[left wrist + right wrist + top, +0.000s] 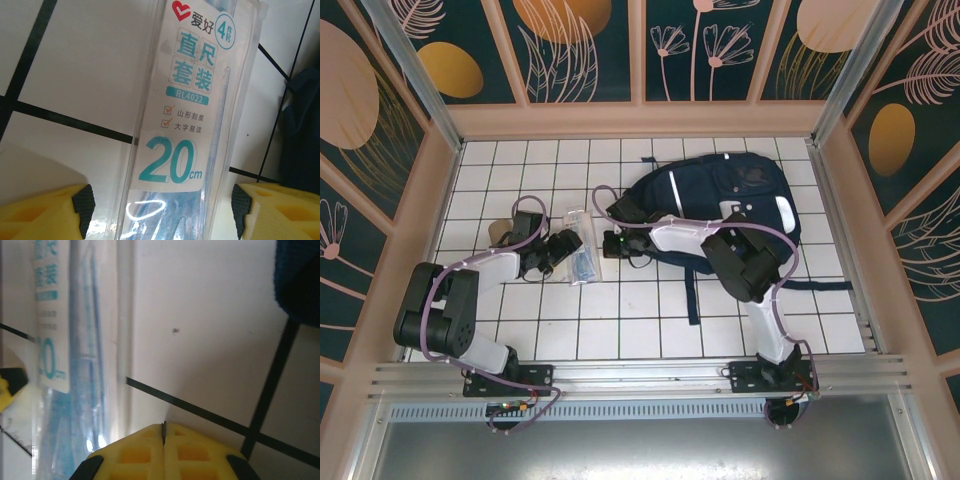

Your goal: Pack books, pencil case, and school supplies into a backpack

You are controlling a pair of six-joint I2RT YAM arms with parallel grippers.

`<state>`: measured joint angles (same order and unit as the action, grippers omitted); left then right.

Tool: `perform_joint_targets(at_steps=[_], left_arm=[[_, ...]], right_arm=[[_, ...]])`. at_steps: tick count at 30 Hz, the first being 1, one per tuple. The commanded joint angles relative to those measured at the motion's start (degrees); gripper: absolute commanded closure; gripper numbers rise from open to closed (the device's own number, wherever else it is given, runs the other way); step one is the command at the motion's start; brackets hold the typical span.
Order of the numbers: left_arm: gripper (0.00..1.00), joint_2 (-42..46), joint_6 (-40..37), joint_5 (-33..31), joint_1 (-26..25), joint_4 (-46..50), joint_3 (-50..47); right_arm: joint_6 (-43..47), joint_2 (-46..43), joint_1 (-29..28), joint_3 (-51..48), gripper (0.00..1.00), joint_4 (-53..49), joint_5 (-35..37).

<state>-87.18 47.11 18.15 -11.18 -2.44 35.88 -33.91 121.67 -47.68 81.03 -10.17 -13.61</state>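
**Left gripper straddling a ruler packet beside the backpack**

A long clear plastic packet (582, 248) with a blue-and-white card label lay flat on the white tiled table (650, 310). It sat at about 9 o'clock from the large navy-blue fabric backpack (720, 190), near it but not touching.

In the overhead view the packet's long axis ran roughly from 12 to 6 o'clock. The left gripper (563, 252) reached it from the 9 o'clock side and was the nearer of the two. The right gripper (611, 243) sat just beside the packet at its 3 o'clock side.

In the left wrist view the left gripper (162, 207) was spread wide, its yellow fingers (40, 212) with dark pads standing one at either long edge of the packet (185, 125). The packet ran away from the camera toward 12 o'clock, tipped slightly toward 1, so the jaws lay across its narrow width. Whether the pads touched the plastic could not be told. Closing there would likely pinch the packet by its edges, and the thin, glossy plastic might buckle or slip.

In the right wrist view the right gripper (164, 440) was pressed together with nothing between its fingers, and the packet (75, 340) lay toward 10 o'clock.

The label carried teal Chinese characters, a red heart logo, "RL4022" and a large "20 cm". Pale blue, ruler-like contents showed through the plastic.
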Motion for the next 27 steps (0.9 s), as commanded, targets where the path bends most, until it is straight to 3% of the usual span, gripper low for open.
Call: perform_joint_targets(at_steps=[1, 10, 18, 23, 27], left_arm=[[0.25, -2.2, -0.1, 3.3, -0.1, -3.3, -1.3], [0.32, -5.0, 5.6, 14.1, -0.2, -15.8, -4.0], [0.38, -3.7, 8.0, 19.1, -0.2, -23.6, -5.4], [0.39, -3.4, 5.4, 19.0, -0.1, -20.2, -4.5], [0.4, -2.2, -0.7, 13.7, -0.2, -9.6, -1.7]], right_arm=[[-1.2, 2.6, -0.4, 1.9, 0.99, 2.4, -2.9], [-1.2, 5.6, -1.8, 3.4, 1.0, 1.9, -5.0], [-0.9, 5.8, -1.7, 3.7, 1.0, 1.2, -4.8], [-0.9, 5.7, -1.7, 3.8, 1.0, 0.9, -4.2], [-0.7, 5.5, -1.6, 3.7, 1.0, 0.7, -4.0]])
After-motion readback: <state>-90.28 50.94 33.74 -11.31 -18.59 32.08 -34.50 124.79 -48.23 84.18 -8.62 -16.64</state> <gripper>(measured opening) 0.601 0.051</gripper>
